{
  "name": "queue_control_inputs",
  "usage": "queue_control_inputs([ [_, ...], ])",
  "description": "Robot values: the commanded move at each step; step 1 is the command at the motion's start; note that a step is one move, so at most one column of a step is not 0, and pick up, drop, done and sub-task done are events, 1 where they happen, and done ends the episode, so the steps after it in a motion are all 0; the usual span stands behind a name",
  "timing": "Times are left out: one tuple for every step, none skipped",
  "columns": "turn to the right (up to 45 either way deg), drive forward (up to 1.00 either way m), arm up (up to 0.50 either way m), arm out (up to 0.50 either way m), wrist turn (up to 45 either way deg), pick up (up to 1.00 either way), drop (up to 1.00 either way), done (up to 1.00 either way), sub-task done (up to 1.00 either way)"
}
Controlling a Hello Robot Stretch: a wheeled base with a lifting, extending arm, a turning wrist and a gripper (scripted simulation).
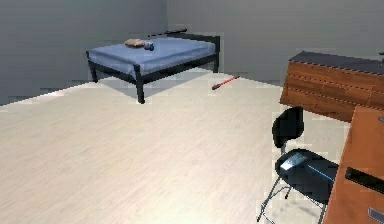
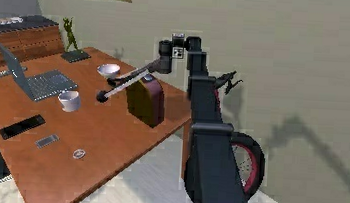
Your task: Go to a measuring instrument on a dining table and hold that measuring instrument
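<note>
Gripper (image 2: 106, 93) reaches out above the dining table (image 2: 111, 136), near mug (image 2: 70, 100) and bowl (image 2: 110, 70); can't tell finger state or whether it holds anything; small round thing (image 2: 78, 155), possibly the measuring instrument, lies well apart by the table's near edge; table reached, grasp judged not yet done.

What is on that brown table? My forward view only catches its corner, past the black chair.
Observer: An open laptop, a white bowl and a white mug.
Operator: Anything tiny?
Observer: A small round thing lies near the front edge of the table; it is too small to name.
Operator: Where's the gripper?
Observer: The gripper shows against the tabletop, just below the bowl in the picture.
</note>
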Motion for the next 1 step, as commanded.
queue_control_inputs([
  [0.0,0.00,0.00,0.00,45.0,0.00,0.00,0.00,0.00],
])
